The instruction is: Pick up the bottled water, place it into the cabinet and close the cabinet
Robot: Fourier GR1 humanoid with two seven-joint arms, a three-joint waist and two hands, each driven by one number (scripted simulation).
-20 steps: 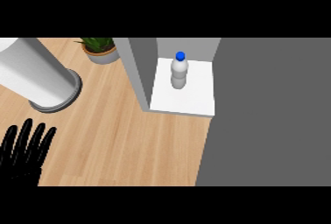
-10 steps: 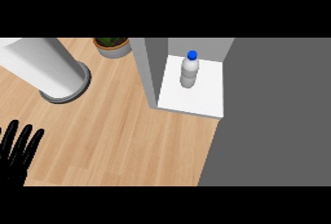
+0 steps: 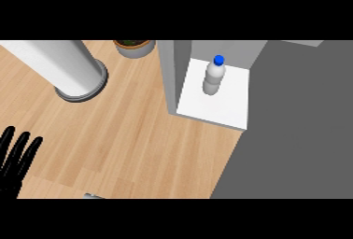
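Placement looks done: clear blue-capped water bottle (image 3: 214, 78) upright on white shelf (image 3: 214, 106) inside open grey cabinet (image 3: 171, 70), closing left; black left hand (image 3: 15, 161) released, empty, over light wooden surface (image 3: 138, 130).

The bottle (image 3: 214, 77) is standing upright inside the cabinet (image 3: 234, 49), on its shelf (image 3: 221, 109), toward the back. The cabinet sits at the far right of the table (image 3: 138, 140). Just left of it, at the table's back edge, there's a plant pot (image 3: 134, 46). Further left and a bit nearer, a cylinder (image 3: 72, 70) stands on the table, well apart from the bottle, with the cabinet's left wall (image 3: 171, 70) in between. The left hand (image 3: 15, 161) rests way over at the near left edge, fingers up, well apart from everything else.
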